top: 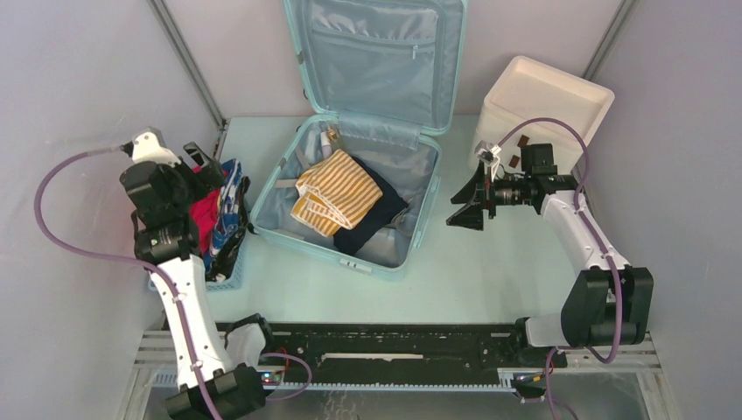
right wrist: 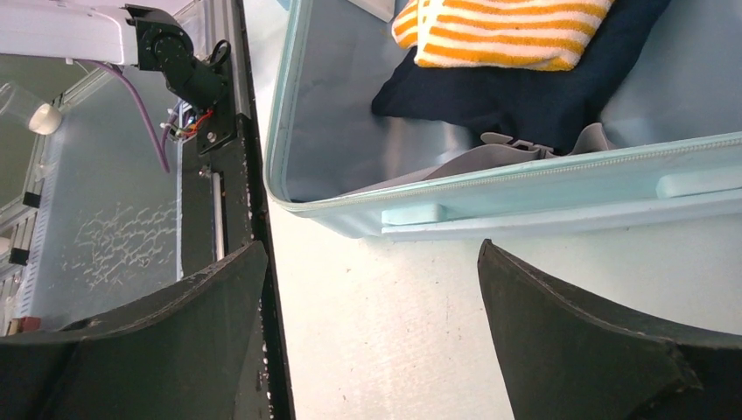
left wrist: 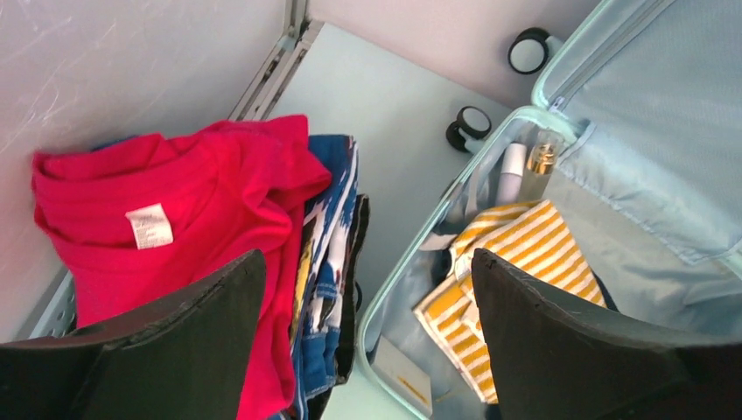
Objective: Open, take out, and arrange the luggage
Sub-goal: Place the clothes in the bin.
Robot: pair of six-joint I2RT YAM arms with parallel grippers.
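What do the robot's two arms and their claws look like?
The left arm and right arm both have white links with black joints and bases. A purple cable loops along each. The left claw and right claw have broad, matte black, wedge-shaped fingers.

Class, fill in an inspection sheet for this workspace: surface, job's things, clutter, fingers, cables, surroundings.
Surface: pale green table.
Job's things: luggage open, lid raised; striped garment lying on dark garment inside; bottles in a back corner.
Clutter: blue basket holding red garment and other clothes, left; white box, right.
Fingers: left fingers open over the basket; right fingers open beside the luggage.
Cables: purple cables loop from each arm, apart from the things.
Surroundings: plain walls, metal frame posts.
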